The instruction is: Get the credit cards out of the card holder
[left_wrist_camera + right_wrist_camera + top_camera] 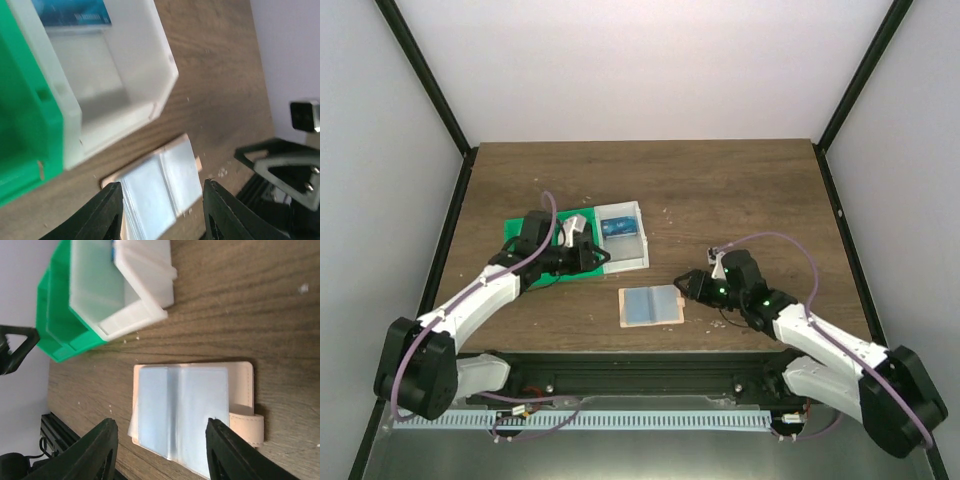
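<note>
The card holder [651,305] lies open on the wooden table, its two blue-grey panels facing up; it also shows in the left wrist view [160,182] and the right wrist view [185,407]. A bright blue credit card [620,228] [75,12] rests inside the translucent white box. My left gripper [602,258] [162,202] hangs open by the box's near-left side, nothing between its fingers. My right gripper [683,284] [160,442] is open just right of the holder, above the table, with nothing in it.
The white box [638,255] [120,315] stands behind the holder, touching a green compartment tray [525,240] [22,125] [55,335] on its left. The holder's tan strap [247,425] sticks out on its right side. Bare wood lies to the right and far back.
</note>
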Robot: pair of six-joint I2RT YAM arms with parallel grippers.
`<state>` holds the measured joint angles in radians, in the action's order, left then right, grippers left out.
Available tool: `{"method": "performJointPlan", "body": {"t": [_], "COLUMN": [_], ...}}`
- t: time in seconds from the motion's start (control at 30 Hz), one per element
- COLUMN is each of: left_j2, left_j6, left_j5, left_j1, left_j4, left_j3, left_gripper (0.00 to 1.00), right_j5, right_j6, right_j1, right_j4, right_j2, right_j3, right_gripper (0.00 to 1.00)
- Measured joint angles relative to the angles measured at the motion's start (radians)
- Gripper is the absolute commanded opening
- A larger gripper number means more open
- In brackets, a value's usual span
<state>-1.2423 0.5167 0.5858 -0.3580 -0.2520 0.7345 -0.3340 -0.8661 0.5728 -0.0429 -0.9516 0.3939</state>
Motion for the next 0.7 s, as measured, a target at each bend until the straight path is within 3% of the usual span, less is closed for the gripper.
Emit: {"method": "performJointPlan", "body": {"t": [0.47, 0.7], "left_j2": [0.111, 0.105], "left_j6": [0.043, 0.081], "left_j5": [0.106, 0.133], "left_j1": [-0.063, -0.067], "left_j4": [0.076, 0.12], "left_j3": [-0.156, -0.204], "left_gripper": [0.44, 0.43], "right_j5": [0.082, 0.13], "right_j6": [-0.047, -0.025], "right_j1": [0.235, 0.303], "right_j4": [0.008, -0.018], "right_j2": [-0.292, -0.466], "right_j3": [0.126, 0.261], "right_gripper": [0.31, 0.31]}}
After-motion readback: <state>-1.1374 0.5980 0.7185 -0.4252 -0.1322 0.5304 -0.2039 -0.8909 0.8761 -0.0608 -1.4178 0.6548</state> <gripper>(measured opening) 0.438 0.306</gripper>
